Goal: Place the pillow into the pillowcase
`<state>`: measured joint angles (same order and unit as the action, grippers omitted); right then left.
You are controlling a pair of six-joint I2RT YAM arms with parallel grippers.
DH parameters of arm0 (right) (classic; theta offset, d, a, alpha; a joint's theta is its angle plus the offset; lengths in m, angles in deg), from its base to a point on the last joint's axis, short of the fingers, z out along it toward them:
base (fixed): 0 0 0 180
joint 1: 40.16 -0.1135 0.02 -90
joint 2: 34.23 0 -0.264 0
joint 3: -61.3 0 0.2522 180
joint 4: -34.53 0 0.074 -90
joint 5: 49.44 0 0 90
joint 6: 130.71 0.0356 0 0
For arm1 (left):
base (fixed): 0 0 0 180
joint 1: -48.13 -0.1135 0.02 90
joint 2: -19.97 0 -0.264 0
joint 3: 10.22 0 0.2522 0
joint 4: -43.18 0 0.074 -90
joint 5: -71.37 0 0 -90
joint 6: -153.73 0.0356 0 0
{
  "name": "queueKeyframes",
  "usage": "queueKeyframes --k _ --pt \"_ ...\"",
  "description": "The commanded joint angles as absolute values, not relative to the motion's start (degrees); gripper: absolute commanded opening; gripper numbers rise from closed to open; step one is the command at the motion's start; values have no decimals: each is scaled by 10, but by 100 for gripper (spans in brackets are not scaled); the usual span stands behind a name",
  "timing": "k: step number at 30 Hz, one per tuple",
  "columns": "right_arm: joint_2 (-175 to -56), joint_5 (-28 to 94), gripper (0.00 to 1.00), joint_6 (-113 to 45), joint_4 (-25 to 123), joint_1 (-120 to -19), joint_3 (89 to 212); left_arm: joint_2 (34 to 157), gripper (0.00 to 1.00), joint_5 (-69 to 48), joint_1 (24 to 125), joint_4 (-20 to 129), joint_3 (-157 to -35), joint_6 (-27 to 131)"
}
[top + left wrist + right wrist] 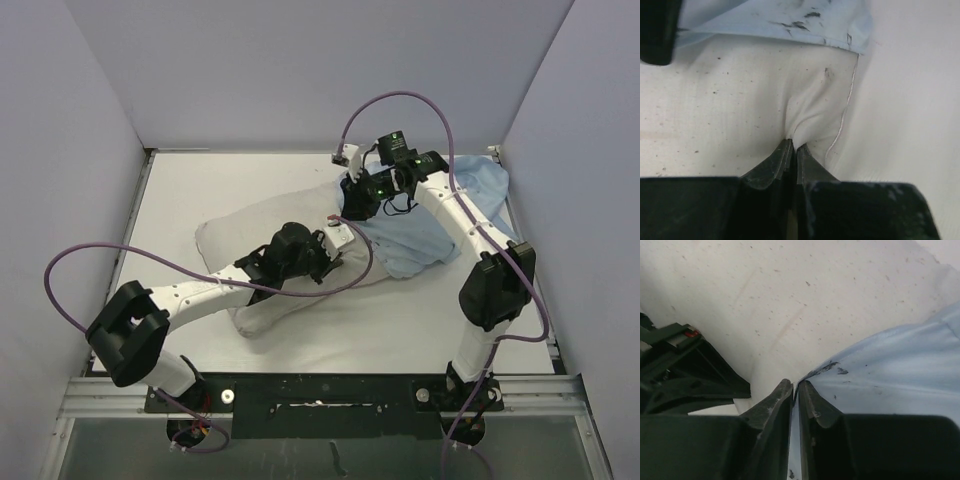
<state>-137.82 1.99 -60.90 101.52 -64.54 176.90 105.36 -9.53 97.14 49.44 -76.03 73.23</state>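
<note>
Off-white pillow (240, 240) ran diagonally from lower left toward the blue pillowcase (470, 190) at upper right; left gripper (791, 146) pinched pillow fabric mid-length, right gripper (795, 384) was opening at the pillowcase hem, nearer its mouth

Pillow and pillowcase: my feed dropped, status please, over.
Left gripper shut on the pillow. Right gripper opening at the pillowcase edge. Case overlaps only pillow's far end. Purple cable loops over pillow.
</note>
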Motion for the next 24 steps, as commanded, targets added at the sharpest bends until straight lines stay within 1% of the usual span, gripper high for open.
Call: queueKeyframes --k 1,2,3,4,5,6,7,8,11,13,15,19,23,24 --pt "-1379 -29 19 -599 1011 -609 1758 1008 0 -54 948 348 -743 640" --pt "-1372 -52 26 -611 1017 -600 1757 1007 0 -60 945 358 -742 633" --pt "-1359 -76 36 -629 1025 -590 1759 1004 4 -64 943 368 -740 627" --pt "-1352 -100 41 -640 1036 -582 1763 999 15 -74 942 380 -740 624" --pt "-1340 -122 49 -662 1047 -572 1766 990 29 -85 942 395 -740 622" --pt "-1322 -149 56 -675 1057 -560 1767 977 41 -95 942 411 -743 620" --pt "-1308 -173 60 -687 1064 -547 1764 963 51 -101 941 432 -747 620" --pt "-1292 -195 64 -695 1068 -534 1756 947 57 -107 942 454 -752 622" --pt "-1252 -243 72 -706 1068 -483 1710 906 65 -114 951 531 -775 637" --pt "-1229 -266 75 -696 1049 -446 1667 894 68 -141 977 584 -798 664" --pt "-1210 -291 75 -676 1020 -410 1625 900 73 -196 1027 638 -824 709" --pt "-1180 -312 75 -655 980 -362 1563 961 82 -293 1108 735 -891 762" --pt "-1165 -317 77 -640 949 -339 1526 1056 91 -372 1140 803 -957 788" --pt "-1164 -313 79 -634 940 -336 1519 1077 93 -387 1143 810 -968 796"
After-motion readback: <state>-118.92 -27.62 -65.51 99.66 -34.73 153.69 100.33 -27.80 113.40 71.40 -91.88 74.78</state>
